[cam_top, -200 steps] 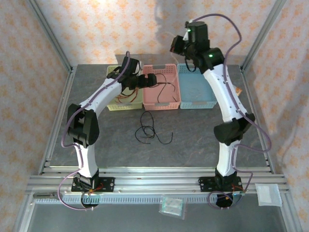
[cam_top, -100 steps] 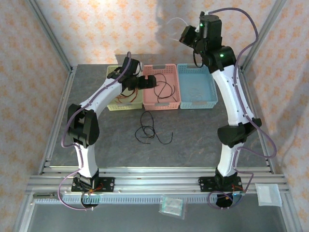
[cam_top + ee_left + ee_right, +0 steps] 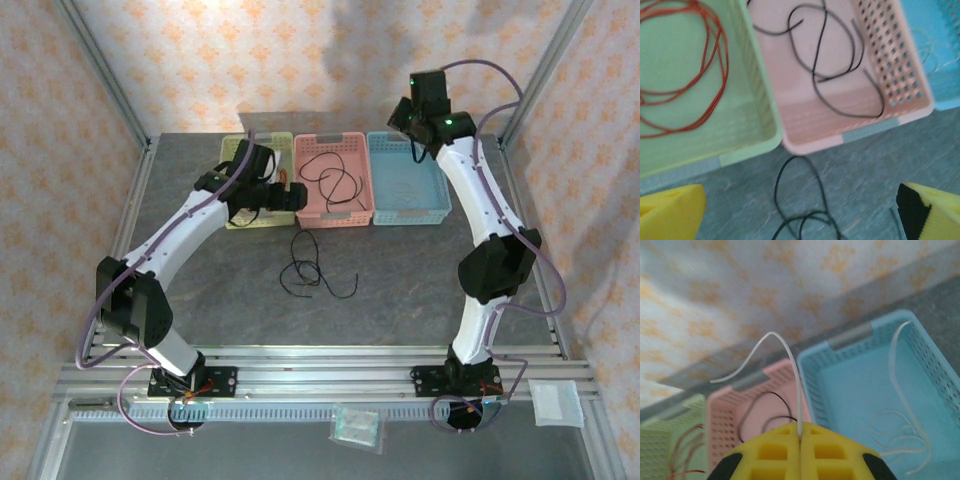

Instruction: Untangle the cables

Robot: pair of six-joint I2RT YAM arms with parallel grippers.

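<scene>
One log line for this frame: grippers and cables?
left gripper: open, empty | right gripper: shut on white cable, raised near blue basket | black cable: loose on table | red cable: in green basket

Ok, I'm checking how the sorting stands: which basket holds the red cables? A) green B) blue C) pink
A: the red cables lie looped inside the green basket; the pink basket holds black cables.
</scene>
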